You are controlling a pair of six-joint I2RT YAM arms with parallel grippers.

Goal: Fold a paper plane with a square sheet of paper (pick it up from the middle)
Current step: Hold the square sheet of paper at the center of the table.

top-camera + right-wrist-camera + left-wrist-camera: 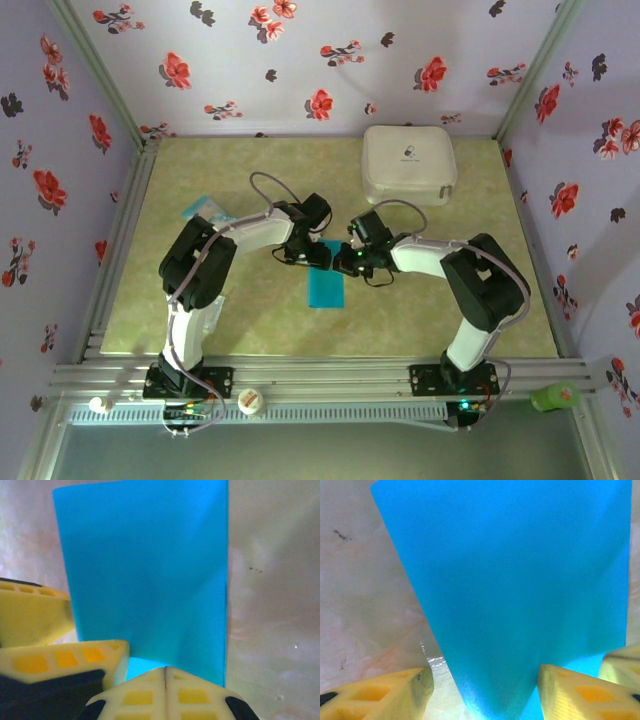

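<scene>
The square sheet of paper [326, 288] lies on the mat at the table's middle, folded into a narrow teal-blue strip. In the left wrist view the paper [520, 580] narrows toward the camera, and my left gripper [485, 695] stands open astride that narrow part, one yellow finger on each side. My left gripper [318, 254] and right gripper [349, 262] meet over the strip's middle part. My right gripper [165, 670] is shut, its pads pressed together over the paper, with nothing visible between them. The left gripper's fingers [35, 617] appear beside it.
A white case [408, 163] sits at the back right of the mat. A small pale-blue packet [205, 210] lies at the back left. On the front rail are a white cap [250, 400] and a green object [555, 397].
</scene>
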